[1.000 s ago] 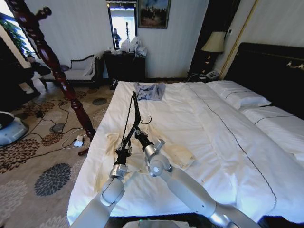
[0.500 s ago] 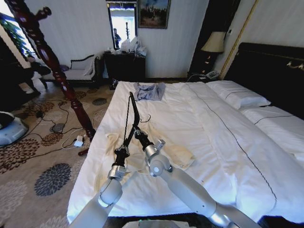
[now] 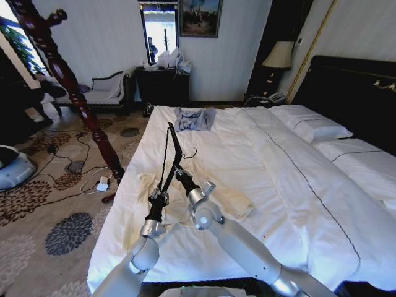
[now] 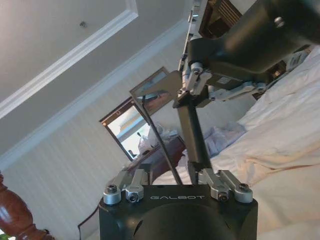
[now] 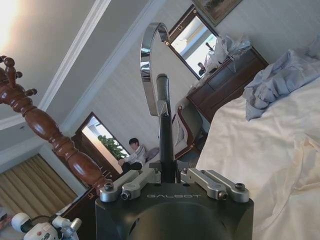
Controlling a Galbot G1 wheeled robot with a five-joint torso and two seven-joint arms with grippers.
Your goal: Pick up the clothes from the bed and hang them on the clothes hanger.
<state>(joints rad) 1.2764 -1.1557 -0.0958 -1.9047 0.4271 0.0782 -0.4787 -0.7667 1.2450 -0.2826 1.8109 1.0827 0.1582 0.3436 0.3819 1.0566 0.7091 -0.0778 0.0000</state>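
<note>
Both hands stayed at the clothes hanger: left hand opening at its lower end, right hand closed near the hook. The hanger had tilted slightly left. The clothes remained on the bed, lower centre, unhung.

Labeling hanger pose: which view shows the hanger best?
Head view: the whole hanger stands tilted over the bed, held by the right gripper. Right wrist view shows its chrome hook and neck; left wrist view shows a dark bar and a thin rod.
</note>
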